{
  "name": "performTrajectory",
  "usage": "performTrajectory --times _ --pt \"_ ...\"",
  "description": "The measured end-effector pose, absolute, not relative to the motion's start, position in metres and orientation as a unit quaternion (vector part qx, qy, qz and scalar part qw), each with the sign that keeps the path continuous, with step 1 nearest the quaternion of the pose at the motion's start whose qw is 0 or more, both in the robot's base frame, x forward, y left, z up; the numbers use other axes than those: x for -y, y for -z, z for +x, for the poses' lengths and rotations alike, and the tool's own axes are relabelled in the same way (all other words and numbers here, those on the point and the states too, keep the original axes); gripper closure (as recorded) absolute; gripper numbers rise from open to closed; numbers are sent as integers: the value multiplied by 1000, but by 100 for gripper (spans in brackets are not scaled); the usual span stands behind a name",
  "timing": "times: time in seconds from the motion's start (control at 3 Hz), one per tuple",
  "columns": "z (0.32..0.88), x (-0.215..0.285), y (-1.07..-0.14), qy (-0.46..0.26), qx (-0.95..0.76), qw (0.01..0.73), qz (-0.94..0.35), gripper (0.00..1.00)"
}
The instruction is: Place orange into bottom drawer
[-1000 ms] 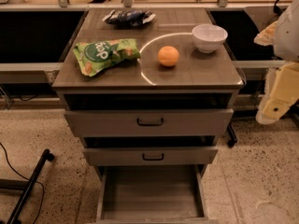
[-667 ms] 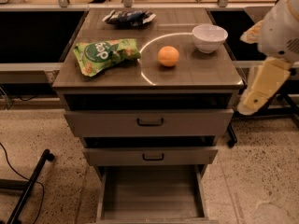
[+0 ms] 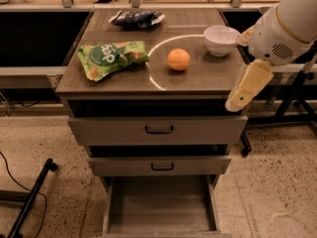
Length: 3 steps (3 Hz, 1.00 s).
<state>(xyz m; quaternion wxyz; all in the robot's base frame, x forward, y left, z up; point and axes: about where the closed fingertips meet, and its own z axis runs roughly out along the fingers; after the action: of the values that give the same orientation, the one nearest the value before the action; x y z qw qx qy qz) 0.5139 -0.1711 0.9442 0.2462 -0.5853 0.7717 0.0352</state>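
Orange sits on the tabletop, upper centre of frame. The bottom drawer is open at bottom centre, and the gripper hangs at right of frame off the tabletop's front-right corner; it's spread wide open. Risk: coming in from the right, the arm could clip the white bowl near the orange, or a glancing touch could roll the round, smooth fruit away.

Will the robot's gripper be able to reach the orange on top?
Probably yes. The gripper hangs by the right front corner of the cabinet top, apart from the orange. Nothing lies between them; the white bowl sits farther back, and the green bag lies on the orange's other side.
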Motion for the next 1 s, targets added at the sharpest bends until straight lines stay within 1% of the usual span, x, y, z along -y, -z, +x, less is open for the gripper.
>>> performTrajectory --times 1.0 --pt "614 133 -911 -68 -765 305 -564 0"
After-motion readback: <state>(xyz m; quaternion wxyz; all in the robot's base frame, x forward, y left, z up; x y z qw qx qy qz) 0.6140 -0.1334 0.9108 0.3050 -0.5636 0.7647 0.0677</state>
